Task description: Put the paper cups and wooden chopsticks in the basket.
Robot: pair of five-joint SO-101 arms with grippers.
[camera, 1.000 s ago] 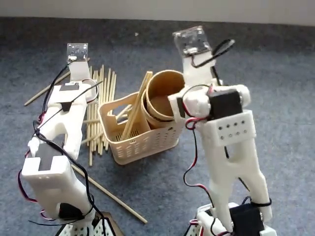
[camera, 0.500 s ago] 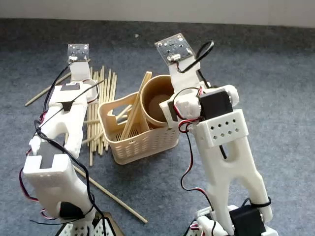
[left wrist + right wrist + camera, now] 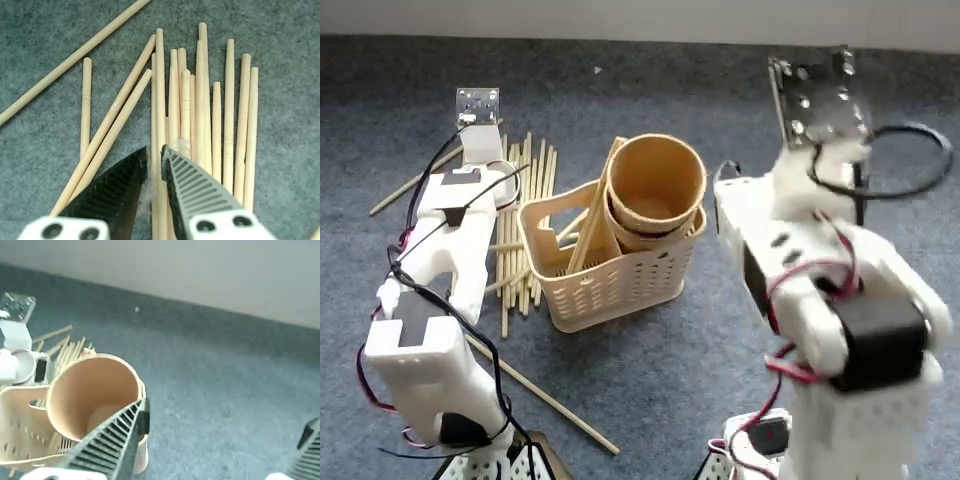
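Paper cups point(image 3: 655, 190) sit nested in the basket point(image 3: 620, 285), at the end away from the loose sticks. Right pincer point(image 3: 227, 415) has let go, jaws spread wide with nothing between them, and the right arm has swung up and back from the basket. A second ago it hung right over the cups. Cup half of the job reads as done. Left pincer point(image 3: 155, 152) has not stirred: nearly clenched, a slim gap left, poised over the wooden chopsticks point(image 3: 200, 100) lying beside the basket on the grey worktop point(image 3: 650, 380). Whether it nips one I cannot tell. A few sticks stand inside the basket; most remain outside it.
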